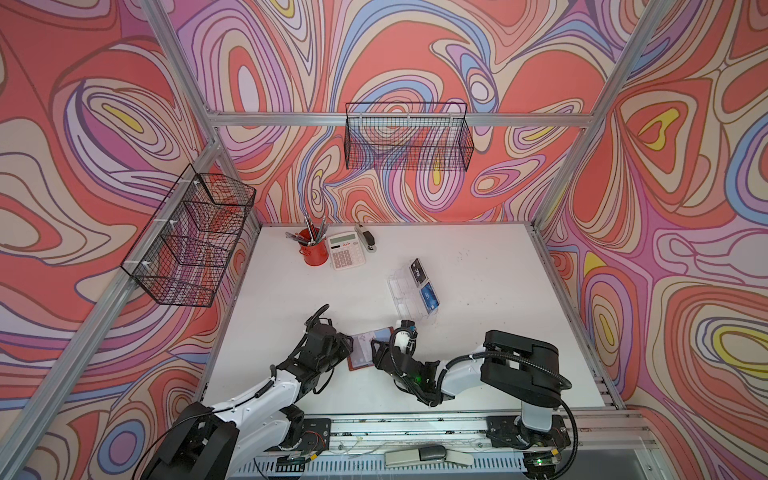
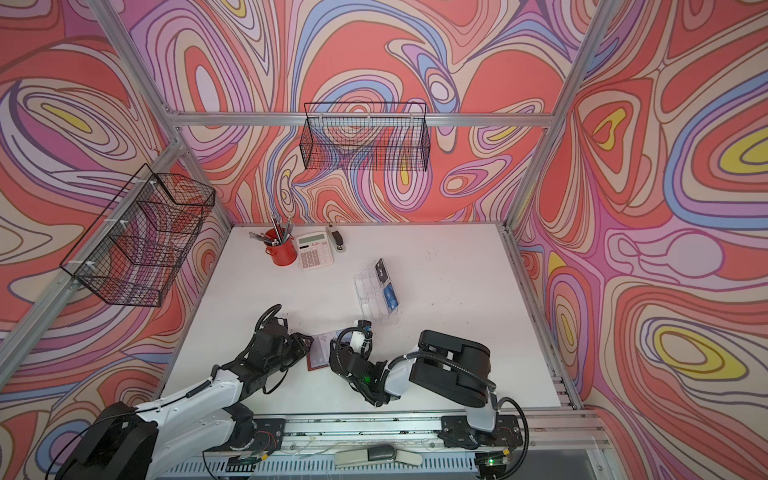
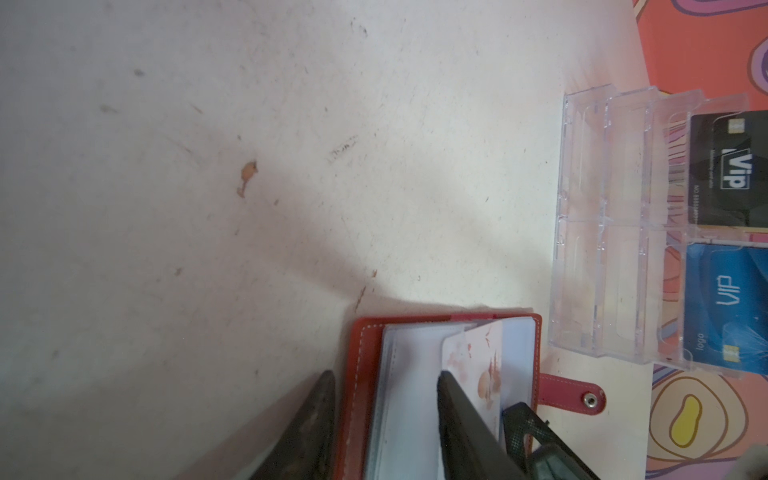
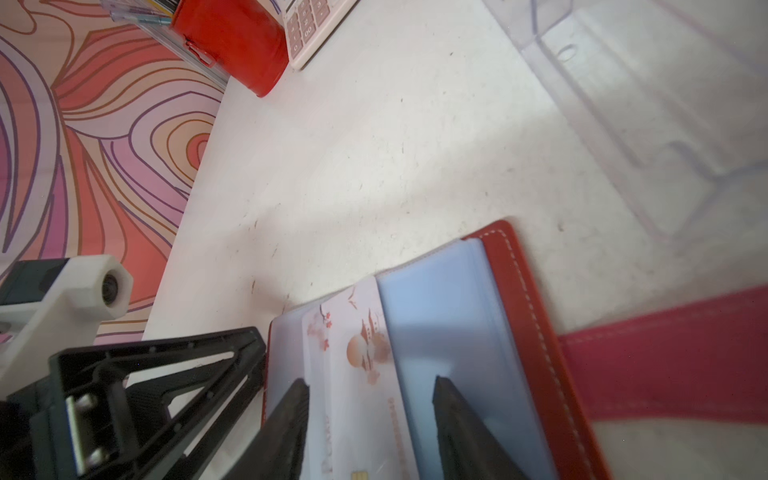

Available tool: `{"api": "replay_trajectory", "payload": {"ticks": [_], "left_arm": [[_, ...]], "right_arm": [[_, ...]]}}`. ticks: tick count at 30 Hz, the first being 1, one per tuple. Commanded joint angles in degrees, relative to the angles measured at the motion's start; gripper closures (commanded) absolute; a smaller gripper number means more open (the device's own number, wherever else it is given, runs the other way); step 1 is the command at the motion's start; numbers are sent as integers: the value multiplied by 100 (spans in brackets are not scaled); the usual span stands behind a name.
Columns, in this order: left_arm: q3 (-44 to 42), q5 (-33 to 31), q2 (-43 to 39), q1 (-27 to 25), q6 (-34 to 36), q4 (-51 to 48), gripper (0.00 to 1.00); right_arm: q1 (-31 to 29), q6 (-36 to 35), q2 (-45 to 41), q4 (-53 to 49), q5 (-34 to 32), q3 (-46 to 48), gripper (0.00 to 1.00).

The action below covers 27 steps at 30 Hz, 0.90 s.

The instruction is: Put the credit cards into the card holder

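White tabletop [image 1: 478, 332], swirl-print walls. Left gripper [image 3: 385, 378]: jaws spread astride the left flap of the card holder [image 4: 519, 291], one finger on the table, the other pressing the sleeves. Holder lay open at the front, between both arms. Pale card [image 4: 357, 353] lay by the spine; seated or merely resting, could not tell. Right gripper [image 4: 370, 380] hovered over it, jaws apart, holding nothing. Risk: a rising finger might snag the card and drag it out, and the pages might spring shut if the left eased. Black card [image 1: 417, 269] and blue card [image 1: 429, 297] sat in the acrylic stand [image 1: 402, 291], which looked light enough to skid.
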<state>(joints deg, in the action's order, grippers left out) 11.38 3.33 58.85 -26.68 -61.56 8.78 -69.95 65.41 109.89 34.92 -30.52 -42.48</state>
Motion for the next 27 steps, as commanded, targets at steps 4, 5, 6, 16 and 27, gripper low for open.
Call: {"api": "replay_trajectory", "payload": {"ticks": [4, 5, 6, 16, 27], "left_arm": [[118, -5, 195, 5, -21, -215, 56], [126, 32, 240, 13, -23, -177, 56], [135, 62, 282, 13, -23, -158, 56], [181, 231, 552, 6, 3, -15, 56], [216, 376, 621, 13, 6, 28, 56]], "right_arm": [[16, -264, 408, -207, 685, -311, 50], [18, -291, 428, -205, 713, -343, 51], [22, -302, 448, -192, 731, -357, 51], [17, -439, 577, 207, 988, -454, 56], [-7, -484, 604, 241, 1091, -617, 61]]}}
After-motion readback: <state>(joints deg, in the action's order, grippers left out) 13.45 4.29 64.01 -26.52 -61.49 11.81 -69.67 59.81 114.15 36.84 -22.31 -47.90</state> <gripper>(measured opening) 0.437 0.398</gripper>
